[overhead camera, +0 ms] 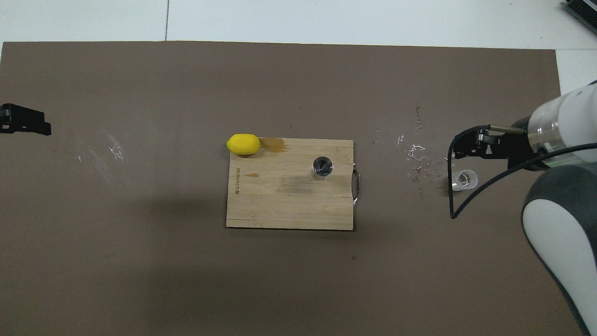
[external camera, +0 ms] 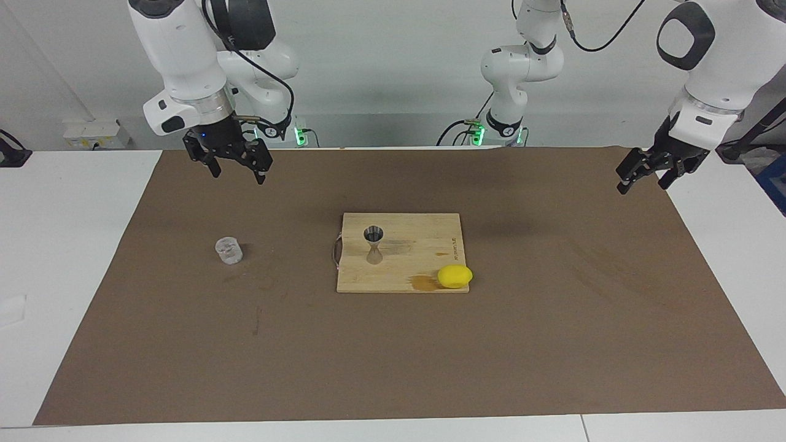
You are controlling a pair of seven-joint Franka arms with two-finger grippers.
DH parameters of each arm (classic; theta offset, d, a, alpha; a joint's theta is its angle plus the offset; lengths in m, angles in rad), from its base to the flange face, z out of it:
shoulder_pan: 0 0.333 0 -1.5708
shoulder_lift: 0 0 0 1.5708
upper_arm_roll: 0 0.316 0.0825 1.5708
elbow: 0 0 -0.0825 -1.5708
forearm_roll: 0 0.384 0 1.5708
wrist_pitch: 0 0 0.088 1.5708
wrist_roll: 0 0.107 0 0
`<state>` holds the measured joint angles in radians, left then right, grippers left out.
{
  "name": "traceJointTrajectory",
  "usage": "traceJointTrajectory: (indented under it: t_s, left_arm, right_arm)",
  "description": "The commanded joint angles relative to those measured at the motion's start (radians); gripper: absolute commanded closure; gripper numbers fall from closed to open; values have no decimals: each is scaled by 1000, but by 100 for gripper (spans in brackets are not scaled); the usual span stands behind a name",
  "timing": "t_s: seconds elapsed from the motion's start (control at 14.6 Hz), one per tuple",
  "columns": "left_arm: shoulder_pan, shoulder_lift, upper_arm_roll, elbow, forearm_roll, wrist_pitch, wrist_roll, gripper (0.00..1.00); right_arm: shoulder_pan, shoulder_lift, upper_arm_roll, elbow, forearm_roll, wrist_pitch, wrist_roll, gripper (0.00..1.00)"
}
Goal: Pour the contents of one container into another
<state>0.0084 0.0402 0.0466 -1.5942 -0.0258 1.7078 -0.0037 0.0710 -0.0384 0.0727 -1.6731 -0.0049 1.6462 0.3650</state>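
Observation:
The small clear glass cup [external camera: 228,250] stands upright on the brown mat toward the right arm's end of the table; it also shows in the overhead view [overhead camera: 465,179]. The metal hourglass jigger [external camera: 373,240] stands upright on the wooden cutting board [external camera: 399,273]; from overhead its open mouth shows [overhead camera: 322,167]. My right gripper [external camera: 238,175] is open and empty, raised over the mat close to the glass without touching it; it also shows in the overhead view [overhead camera: 461,145]. My left gripper [external camera: 643,186] is open and empty, waiting raised over the mat's edge at the left arm's end [overhead camera: 32,122].
A yellow lemon [external camera: 455,276] lies at the board's corner farther from the robots, toward the left arm's end [overhead camera: 243,143]. A brown stain marks the board beside it. Wet splashes [overhead camera: 419,158] spot the mat between the board and the glass.

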Motion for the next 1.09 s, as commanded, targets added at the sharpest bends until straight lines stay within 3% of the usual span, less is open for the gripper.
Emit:
traceJointTrajectory:
  t_s: [0.0,0.2,1.02]
  left_arm:
    - [-7,-26,7,-24,-8,-7,-10,0]
    - [-5,-26,9,-21,-8,-8,-10,0]
    - [-4,-43,9,-27,-8,-17,-10,0]
  right_arm:
    - [-8,18,-4,58,-9,-61,-53,0]
    - [-13,18,-7,102,-9,-111,-90,0]
    - [-16,-6,-13,81,-7,-155,-184,0]
